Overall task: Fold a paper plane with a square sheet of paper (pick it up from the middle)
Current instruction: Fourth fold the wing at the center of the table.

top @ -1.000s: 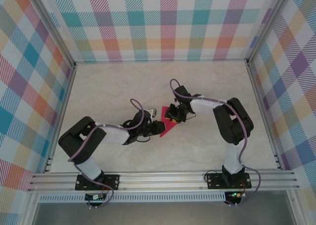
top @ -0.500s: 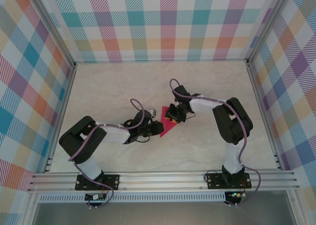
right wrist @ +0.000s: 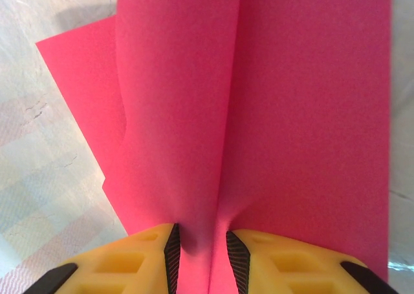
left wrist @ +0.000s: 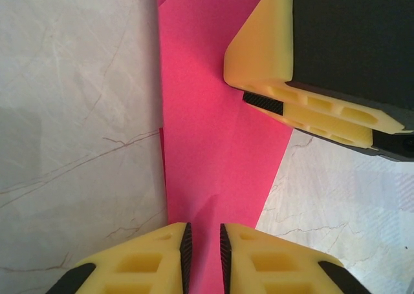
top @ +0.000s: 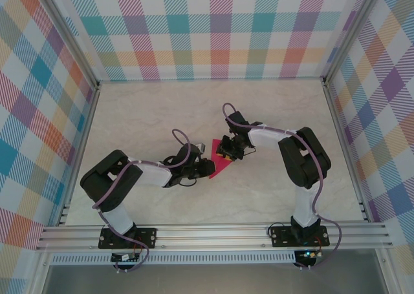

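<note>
Three plaid walls, a pale marbled table, crimson paper apparently creased.

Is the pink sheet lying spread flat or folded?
Folded: the pink sheet shows overlapping layers, a raised ridge between the jaws of the right gripper, and a triangular outline from above.

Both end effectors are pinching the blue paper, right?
Not quite: the paper is pink, not blue, as the right wrist view shows. Neither the left end effector nor the right end effector is pinching it.
</note>
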Tool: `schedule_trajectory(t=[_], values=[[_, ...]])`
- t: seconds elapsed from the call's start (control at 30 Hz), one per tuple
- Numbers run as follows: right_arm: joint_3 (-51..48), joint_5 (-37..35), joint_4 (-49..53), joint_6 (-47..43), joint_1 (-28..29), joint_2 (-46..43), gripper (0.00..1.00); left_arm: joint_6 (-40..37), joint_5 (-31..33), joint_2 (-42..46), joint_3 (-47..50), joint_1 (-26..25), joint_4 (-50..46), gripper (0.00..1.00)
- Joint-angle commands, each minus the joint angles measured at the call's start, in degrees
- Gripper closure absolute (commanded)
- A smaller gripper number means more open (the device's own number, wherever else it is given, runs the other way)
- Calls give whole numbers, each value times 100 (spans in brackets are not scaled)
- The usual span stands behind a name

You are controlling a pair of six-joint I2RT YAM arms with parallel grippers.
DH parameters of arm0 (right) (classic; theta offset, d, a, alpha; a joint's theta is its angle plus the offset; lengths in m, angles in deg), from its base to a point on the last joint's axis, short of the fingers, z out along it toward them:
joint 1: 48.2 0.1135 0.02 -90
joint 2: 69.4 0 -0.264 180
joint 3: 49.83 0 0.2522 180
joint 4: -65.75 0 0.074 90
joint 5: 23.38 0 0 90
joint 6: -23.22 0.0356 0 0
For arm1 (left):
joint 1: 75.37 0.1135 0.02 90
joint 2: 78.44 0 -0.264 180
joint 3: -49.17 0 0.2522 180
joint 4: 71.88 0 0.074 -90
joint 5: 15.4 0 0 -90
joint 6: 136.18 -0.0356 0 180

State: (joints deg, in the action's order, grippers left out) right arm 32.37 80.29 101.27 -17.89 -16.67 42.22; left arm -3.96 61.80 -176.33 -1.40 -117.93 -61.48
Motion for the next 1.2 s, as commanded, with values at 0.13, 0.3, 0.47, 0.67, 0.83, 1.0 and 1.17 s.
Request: schedule_trajectory(t=[0.13, 0.3, 0.47, 0.67, 0.83, 1.0, 1.17], values=[[-286, -1087, 499, 13, -85, 656, 68, -58, -202, 576, 117, -15, 62, 71], [-270, -1053, 487, 6, -85, 682, 68, -28, 140, 832, 238, -15, -333, 69], [-270, -1051, 487, 5, -84, 696, 68, 106, 88, 807, 245, -15, -594, 70], [-279, -1033, 480, 24, -85, 717, 69, 182, -132, 492, 186, -15, -377, 77], [-284, -1026, 485, 14, -85, 714, 69, 171, -221, 306, 105, -15, -368, 81], [-288, -1020, 479, 9, -81, 719, 69, 165, -277, 279, 88, -10, -307, 83], [-279, -1010, 470, 1, -85, 726, 69, 173, -397, 266, 96, -15, -187, 81]])
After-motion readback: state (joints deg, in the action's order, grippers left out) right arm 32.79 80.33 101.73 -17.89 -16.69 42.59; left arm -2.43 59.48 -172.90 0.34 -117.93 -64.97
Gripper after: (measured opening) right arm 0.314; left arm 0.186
